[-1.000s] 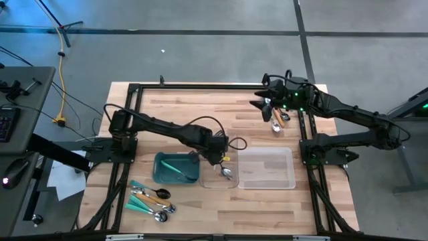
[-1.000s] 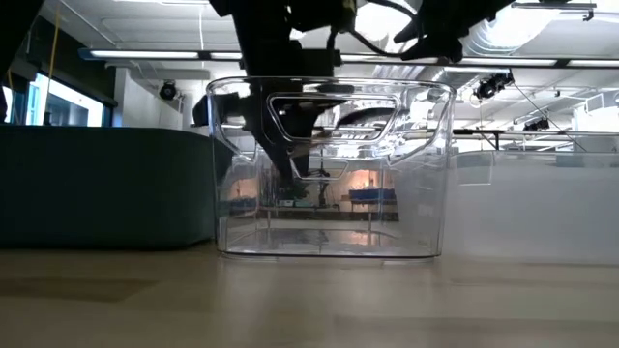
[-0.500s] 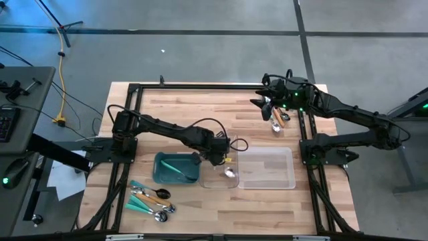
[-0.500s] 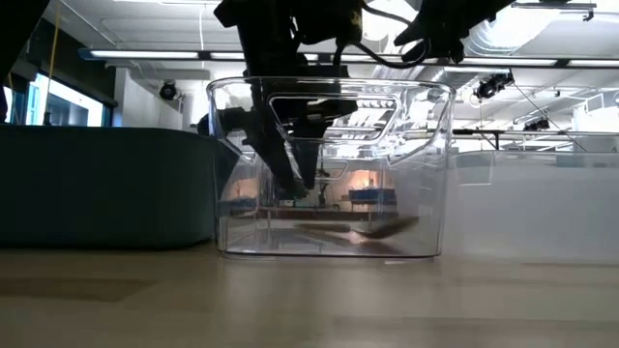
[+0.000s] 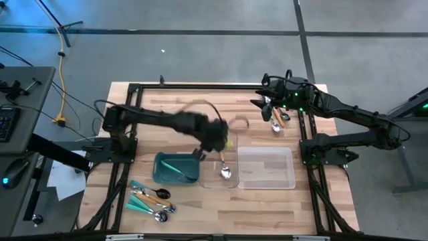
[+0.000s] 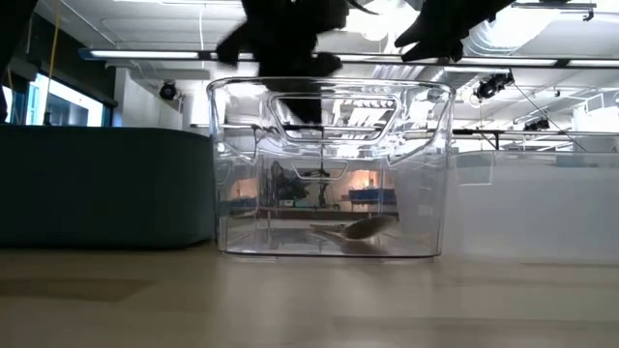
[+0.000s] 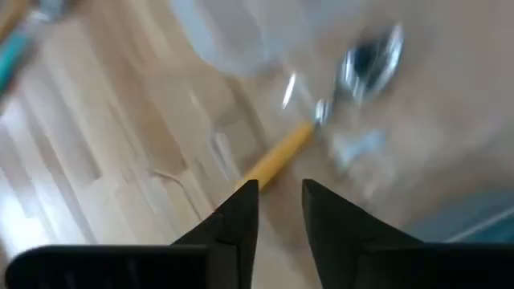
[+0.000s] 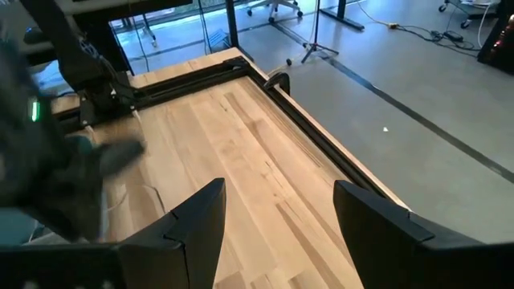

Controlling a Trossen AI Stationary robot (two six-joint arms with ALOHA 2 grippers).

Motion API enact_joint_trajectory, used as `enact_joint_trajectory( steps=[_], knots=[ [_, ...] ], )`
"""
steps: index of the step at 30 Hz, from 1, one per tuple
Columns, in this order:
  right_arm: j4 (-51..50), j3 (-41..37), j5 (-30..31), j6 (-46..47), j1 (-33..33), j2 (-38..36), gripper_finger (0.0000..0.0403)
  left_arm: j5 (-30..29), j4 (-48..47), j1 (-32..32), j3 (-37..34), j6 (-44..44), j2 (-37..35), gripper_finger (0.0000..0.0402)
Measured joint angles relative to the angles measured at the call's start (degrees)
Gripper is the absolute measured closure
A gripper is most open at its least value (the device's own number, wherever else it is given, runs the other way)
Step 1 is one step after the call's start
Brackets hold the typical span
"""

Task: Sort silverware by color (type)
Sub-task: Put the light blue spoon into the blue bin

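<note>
If the front pile got bumped: a heap of spoons [image 5: 152, 199], teal and orange handled, lay near the front edge of the surface [image 5: 174, 107]. They lay on top of each other, so a grab there could have lifted two at once, or pushed one off the edge.
Teal bin: the teal bin [image 5: 158, 161] sat just behind the pile with a teal spoon [image 5: 175, 169] in it. An orange one dropped there by mistake would have mixed the colours.
Small clear tray: the small clear tray [image 6: 426, 174] sat just beside the bin. An orange-handled spoon [image 5: 225, 167] lay flat in the bottom of it. The tray looked light, so a knock from the arm could have slid or tipped it.
Left pincer: the left pincer [image 7: 279, 186] hung over the small tray. It was open only a little and held nothing. A low swing could have caught the tray wall.
Big clear tray: the big clear tray [image 5: 267, 167] sat to the right of the small one and looked bare.
Right pincer: the right pincer [image 8: 277, 189] waited over the far right corner, half open and with nothing in it.
Far spoons: a few spoons [image 5: 277, 122] lay close to that arm. A careless grab could have flicked one off the surface.
</note>
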Motion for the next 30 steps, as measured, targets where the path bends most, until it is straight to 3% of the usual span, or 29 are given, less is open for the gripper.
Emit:
enact_joint_trajectory(
  steps=[3, 6, 12, 23, 27, 30],
  knots=[
    [-0.11, 0.00, -0.02, 0.03, 0.00, 0.00, 0.0187, 5.98, 2.26, 2.76, -0.11, -6.73, -5.21, 0.0351],
    [-0.17, -0.02, -0.26, 0.12, 0.06, 0.00, 0.0187, 7.40, 4.66, 4.40, -0.18, -10.19, -9.82, 0.0391],
    [-0.17, -0.02, -2.37, 0.17, 0.06, 0.00, 0.0187, 7.84, 12.94, 6.02, -2.60, -14.90, -18.28, 0.0400],
    [2.01, -0.02, -9.23, 1.84, 0.07, -0.02, 0.0187, 6.10, 51.30, 7.04, -37.67, -32.27, -39.30, 0.0401],
    [6.56, -0.02, -15.28, 2.64, 1.07, -0.02, 0.0187, 6.09, 64.48, 7.38, -45.62, -36.61, -44.44, 0.0401],
    [9.97, -0.02, -15.98, 2.60, 3.27, -0.02, 0.0187, 6.02, 69.45, 7.41, -48.76, -37.95, -46.71, 0.0401]
  ],
)
